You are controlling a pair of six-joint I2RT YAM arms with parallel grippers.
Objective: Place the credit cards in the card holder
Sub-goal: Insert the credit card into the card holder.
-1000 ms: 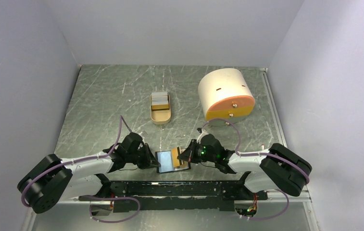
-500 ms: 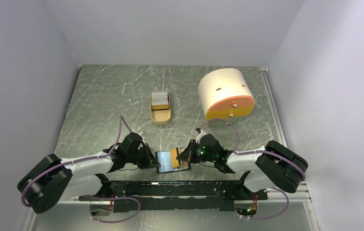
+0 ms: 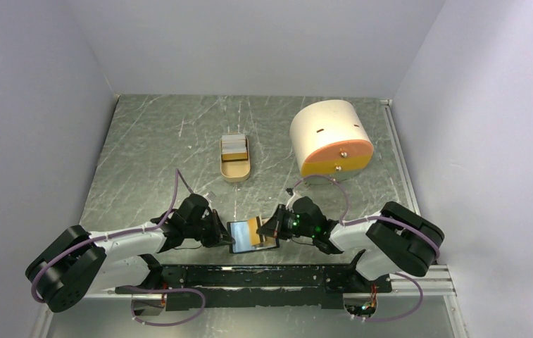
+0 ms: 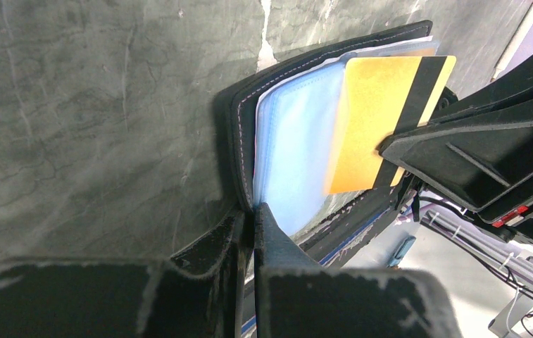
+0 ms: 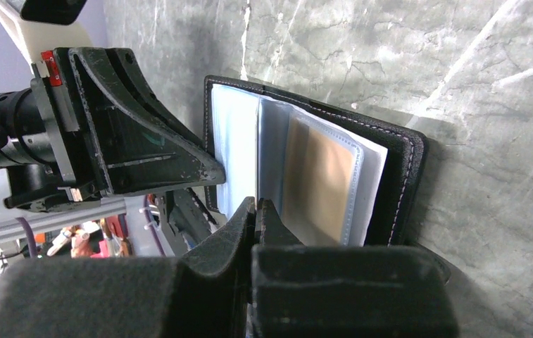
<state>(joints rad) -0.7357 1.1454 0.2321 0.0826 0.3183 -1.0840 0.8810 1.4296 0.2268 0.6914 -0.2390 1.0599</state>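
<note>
**Yellow card at the pocket's mouth, and a snag could spoil it**

The card holder [image 3: 243,238] lies open at the near edge of the table [image 3: 143,155], between my two arms, with its blue-grey pockets facing up. The yellow card [image 4: 372,120] lies across its right-hand side, apparently partly under a clear sleeve. Its striped end is pinched between the fingers of my right gripper [image 5: 256,211]. My left gripper [image 4: 253,218] is pressed together on the holder's left edge, pinning it in place. Farther off, at mid-table, the tan tray [image 3: 236,171] holds the other credit cards [image 3: 234,144]. The cream-and-orange cylinder [image 3: 330,137] stands at the far right.

As I judge it, the main risk is at the sleeve mouth. If a corner of the card catches there, the thin plastic could buckle, or the card could slide between sleeves instead of into one. My left pinch holds only a narrow edge, so a firm push from the right could drag the holder out of it. The card could also pivot in my right fingers and go in crooked. Those fingers sit close to the loose sleeves and could hook one when they pull back, drawing the card out again.
</note>
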